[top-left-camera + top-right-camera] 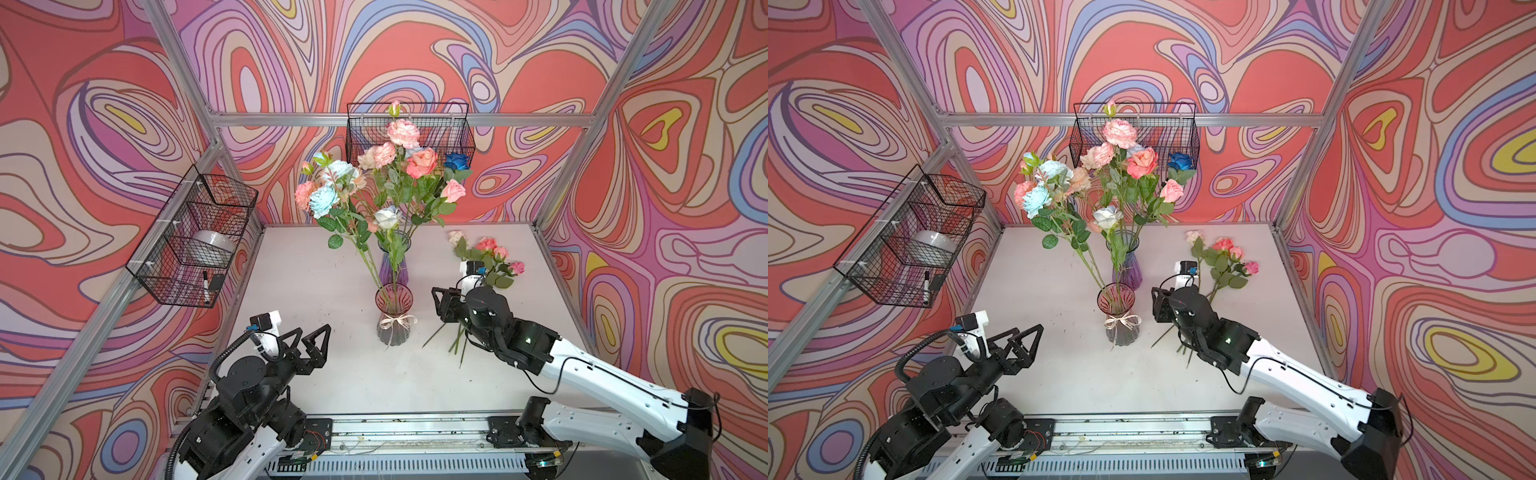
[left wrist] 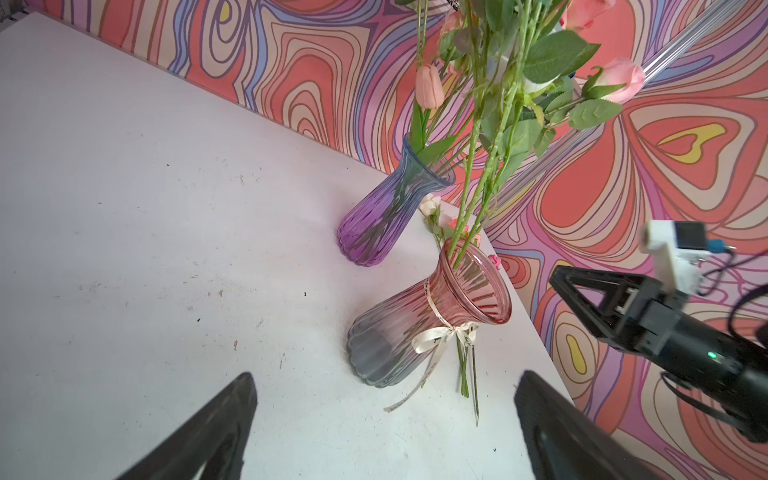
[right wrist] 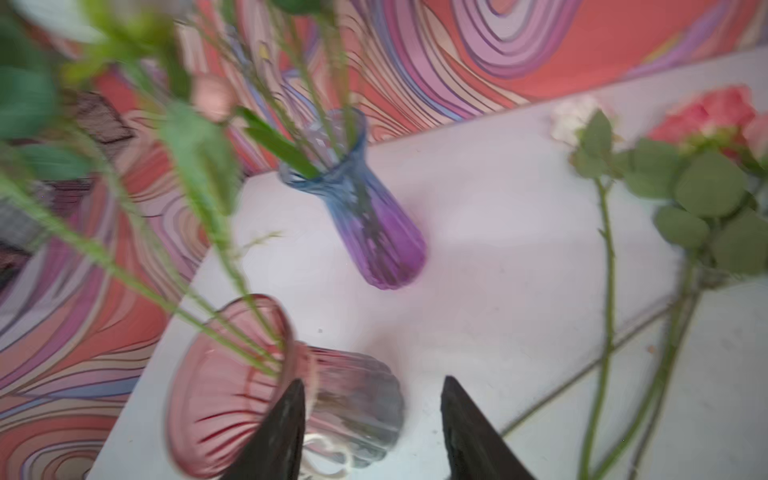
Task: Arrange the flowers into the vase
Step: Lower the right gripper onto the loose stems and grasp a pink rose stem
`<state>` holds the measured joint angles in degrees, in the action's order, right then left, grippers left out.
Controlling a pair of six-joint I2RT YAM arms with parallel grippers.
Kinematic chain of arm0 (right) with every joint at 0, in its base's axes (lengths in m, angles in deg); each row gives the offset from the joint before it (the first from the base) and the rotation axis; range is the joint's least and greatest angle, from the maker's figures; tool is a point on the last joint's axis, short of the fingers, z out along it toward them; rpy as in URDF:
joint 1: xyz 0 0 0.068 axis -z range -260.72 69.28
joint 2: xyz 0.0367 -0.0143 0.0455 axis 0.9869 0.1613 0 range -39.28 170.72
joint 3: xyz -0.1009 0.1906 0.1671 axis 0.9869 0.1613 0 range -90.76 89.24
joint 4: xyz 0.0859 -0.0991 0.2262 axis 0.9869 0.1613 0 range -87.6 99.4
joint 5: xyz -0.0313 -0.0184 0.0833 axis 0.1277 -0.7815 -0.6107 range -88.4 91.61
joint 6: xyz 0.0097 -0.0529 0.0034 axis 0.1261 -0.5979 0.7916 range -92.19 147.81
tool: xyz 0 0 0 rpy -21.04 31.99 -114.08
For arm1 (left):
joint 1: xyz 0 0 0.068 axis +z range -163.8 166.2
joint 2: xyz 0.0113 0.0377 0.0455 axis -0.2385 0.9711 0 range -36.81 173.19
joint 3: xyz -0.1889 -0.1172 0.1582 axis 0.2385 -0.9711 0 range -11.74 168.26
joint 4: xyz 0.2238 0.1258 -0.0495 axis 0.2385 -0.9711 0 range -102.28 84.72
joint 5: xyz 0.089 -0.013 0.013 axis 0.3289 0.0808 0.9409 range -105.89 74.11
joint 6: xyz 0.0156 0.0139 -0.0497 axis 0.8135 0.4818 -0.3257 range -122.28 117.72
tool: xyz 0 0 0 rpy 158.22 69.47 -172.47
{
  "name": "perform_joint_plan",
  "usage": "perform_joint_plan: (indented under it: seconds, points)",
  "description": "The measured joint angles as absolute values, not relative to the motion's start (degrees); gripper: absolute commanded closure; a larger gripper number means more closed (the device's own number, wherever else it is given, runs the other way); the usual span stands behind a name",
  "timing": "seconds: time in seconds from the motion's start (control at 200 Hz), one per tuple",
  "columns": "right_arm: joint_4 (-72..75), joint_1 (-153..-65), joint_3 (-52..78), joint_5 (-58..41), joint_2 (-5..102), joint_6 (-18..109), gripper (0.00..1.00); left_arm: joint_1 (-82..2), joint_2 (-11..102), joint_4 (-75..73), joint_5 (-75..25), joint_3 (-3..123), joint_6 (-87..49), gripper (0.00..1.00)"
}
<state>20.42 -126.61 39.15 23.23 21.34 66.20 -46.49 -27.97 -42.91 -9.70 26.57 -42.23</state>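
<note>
- left gripper [image 1: 313, 331]: fingers spread wide, nothing between them. It hangs over the near-left part of the tabletop [image 1: 316, 282], tips turned toward the pink vase and well clear of it.
- right gripper [image 1: 437, 304]: fingers parted, grasping nothing. In the right wrist view only the vase's grey belly shows through the gap. It sits just right of the pink vase, not touching it.
- pink vase [image 1: 390, 334]: ribbed glass, pink rim fading to a grey base, with a cream ribbon bow [image 1: 397, 321] at the neck. It stands upright at mid-tabletop, between the two grippers. It holds a few long stems leaning left and back, carrying pale blue and pink blooms [image 1: 324, 199].
- purple vase [image 1: 399, 266]: upright, just behind the pink one, toward the far edge. It holds the taller bunch [image 1: 422, 162] of pink, peach and cream-white blooms, plus one dark blue rose [image 1: 456, 161].
- loose flowers [image 1: 492, 255]: several lie flat near the right edge. Heads point toward the far right corner, stem ends toward the near edge, passing beneath the right arm.
- wire baskets: one on the left wall [image 1: 195, 237], one on the back wall [image 1: 409, 129].
</note>
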Motion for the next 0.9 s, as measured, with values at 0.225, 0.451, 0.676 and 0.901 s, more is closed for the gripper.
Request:
perform_joint_plan:
  seconds: [0.225,0.451,0.676,0.901]
  points:
    - [24.1,-108.6,44.6,15.7,27.8,73.0,0.57,-46.5,-27.7,-42.6,-10.5,26.2,-42.9,0.01]
    - [21.4,-99.6,44.8,12.0,38.8,79.0,0.60,-46.5,-27.7,-42.3,-11.4,25.5,-43.3,0.01]
    - [19.7,-97.1,39.9,11.5,50.0,83.9,0.64,-46.5,-27.7,-42.3,-11.8,25.4,-43.5,0.01]
    - [19.5,-96.4,35.8,11.9,55.9,86.5,0.65,-46.5,-27.7,-42.3,-11.8,25.4,-43.5,0.01]
